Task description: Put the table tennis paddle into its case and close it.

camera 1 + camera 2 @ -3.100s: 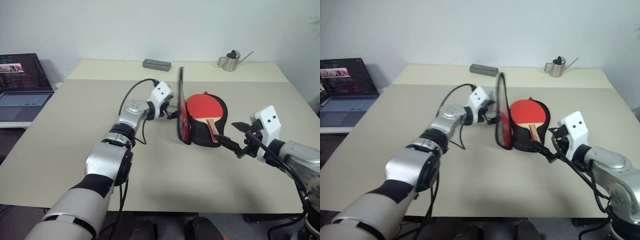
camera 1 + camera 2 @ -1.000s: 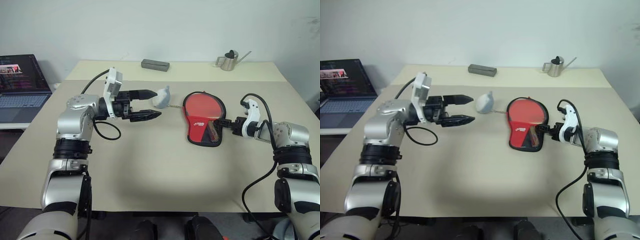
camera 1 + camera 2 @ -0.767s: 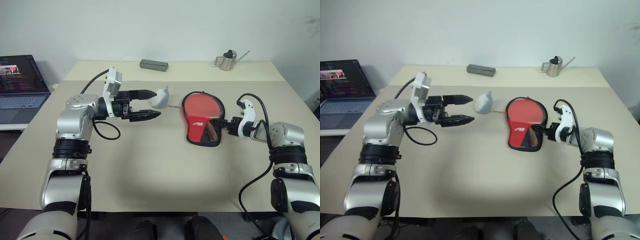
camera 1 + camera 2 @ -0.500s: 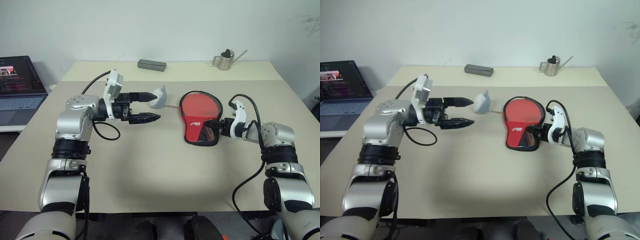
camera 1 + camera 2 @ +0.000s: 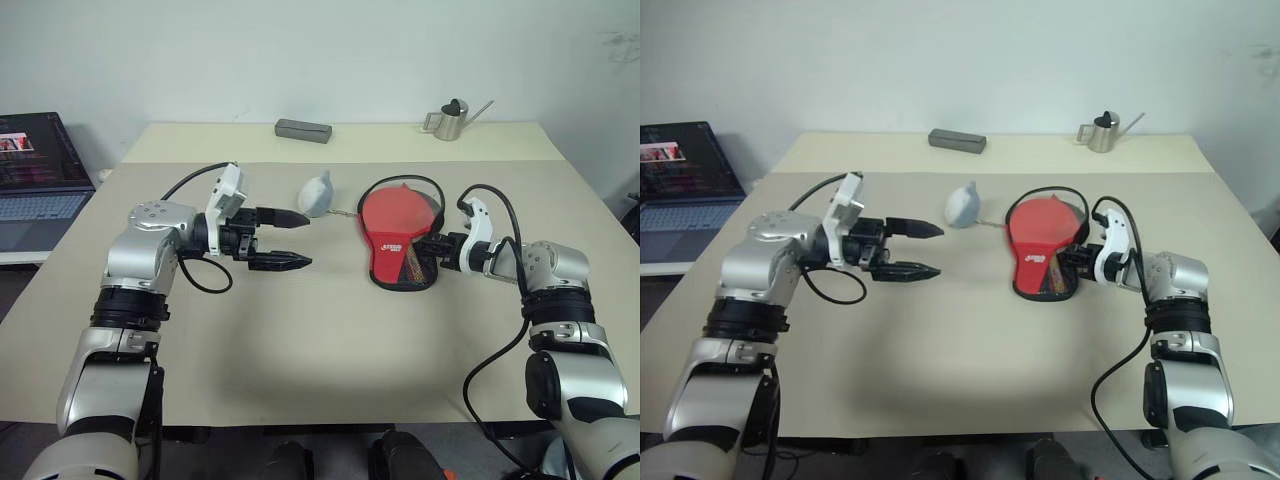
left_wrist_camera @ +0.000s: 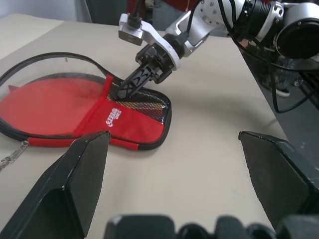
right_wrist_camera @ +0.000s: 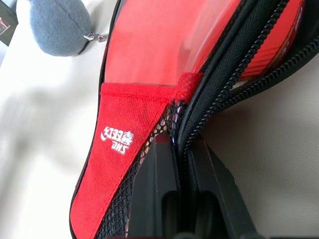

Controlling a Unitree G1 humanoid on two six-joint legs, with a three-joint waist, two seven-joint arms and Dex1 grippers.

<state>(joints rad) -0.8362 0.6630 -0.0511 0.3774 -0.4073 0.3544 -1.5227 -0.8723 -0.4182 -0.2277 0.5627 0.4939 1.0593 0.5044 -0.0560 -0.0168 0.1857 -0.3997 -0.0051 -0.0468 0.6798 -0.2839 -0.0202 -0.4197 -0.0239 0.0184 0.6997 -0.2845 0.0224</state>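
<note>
Both grippers differ: right gripper (image 5: 432,247) clenches the case (image 5: 396,236) edge, handle end nearest robot; left gripper (image 5: 292,239) gapes.

The table tennis paddle (image 7: 269,55) sits inside the case (image 5: 398,222), its red blade plain through the clear window — a red strip shows through the zipper gap at 2 o'clock in the right wrist view, and its handle is only a striped blur behind the black mesh. The right gripper (image 7: 182,199) is cut off at 6 o'clock there. The small white logo (image 5: 391,246) is too small to read from the head. The laptop (image 5: 38,170) at 9 o'clock is cropped by the edge.
</note>
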